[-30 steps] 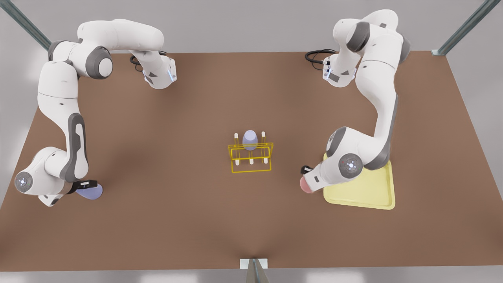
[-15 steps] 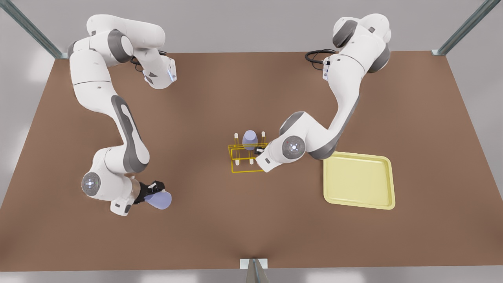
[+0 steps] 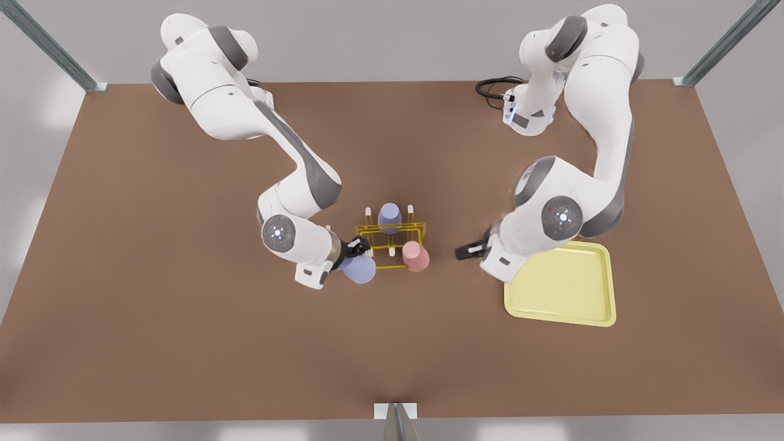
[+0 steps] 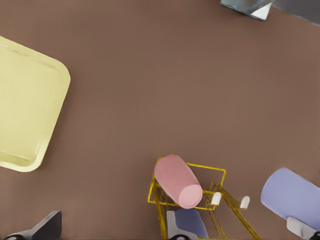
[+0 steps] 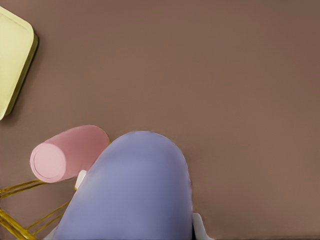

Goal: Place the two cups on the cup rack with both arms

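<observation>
we see the right gripper clamped on a pale lavender tapered plastic cup at seven o'clock of the yellow wire cup rack, a pink tapered plastic cup upturned on its five o'clock corner, and the left gripper, jaws apart, waiting at three o'clock.

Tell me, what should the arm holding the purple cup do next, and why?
Probably lower the lavender cup in the right gripper onto a free front peg of the rack: the pink cup already sits on one, and the left gripper waits beside the tray.
</observation>
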Available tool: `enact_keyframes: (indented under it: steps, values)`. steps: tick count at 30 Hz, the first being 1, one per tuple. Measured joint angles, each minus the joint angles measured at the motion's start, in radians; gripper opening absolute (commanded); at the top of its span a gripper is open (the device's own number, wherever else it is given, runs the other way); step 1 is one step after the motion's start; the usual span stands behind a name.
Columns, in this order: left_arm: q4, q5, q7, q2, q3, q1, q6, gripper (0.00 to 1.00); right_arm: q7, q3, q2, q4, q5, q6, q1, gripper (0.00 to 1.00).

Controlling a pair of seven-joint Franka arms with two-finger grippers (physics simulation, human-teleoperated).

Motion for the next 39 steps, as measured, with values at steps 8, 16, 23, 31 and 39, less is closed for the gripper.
enact_keyframes:
  steps: [8, 16, 23, 31, 39]
  values:
    - [-0.239, 0.003, 0.209, -0.292, 0.343, -0.046, -0.179, 1.00, 0.139, -0.005, 0.023, -0.034, -0.003, -0.001, 0.042, 0.80]
    - [-0.245, -0.002, 0.372, -0.282, 0.351, -0.033, -0.262, 1.00, 0.216, -0.005, 0.037, -0.036, 0.007, -0.004, 0.064, 1.00]
    - [-0.245, -0.001, 0.467, -0.280, 0.351, -0.035, -0.286, 1.00, 0.262, -0.005, 0.042, -0.031, 0.007, -0.012, 0.053, 1.00]
    - [-0.245, -0.001, 0.538, -0.276, 0.350, -0.033, -0.297, 1.00, 0.273, -0.013, -0.130, -0.023, -0.159, -0.173, -0.224, 1.00]
    - [-0.247, -0.001, 0.584, -0.268, 0.351, -0.029, -0.307, 1.00, 0.193, -0.128, -0.631, -0.346, -0.347, -0.373, -0.341, 1.00]
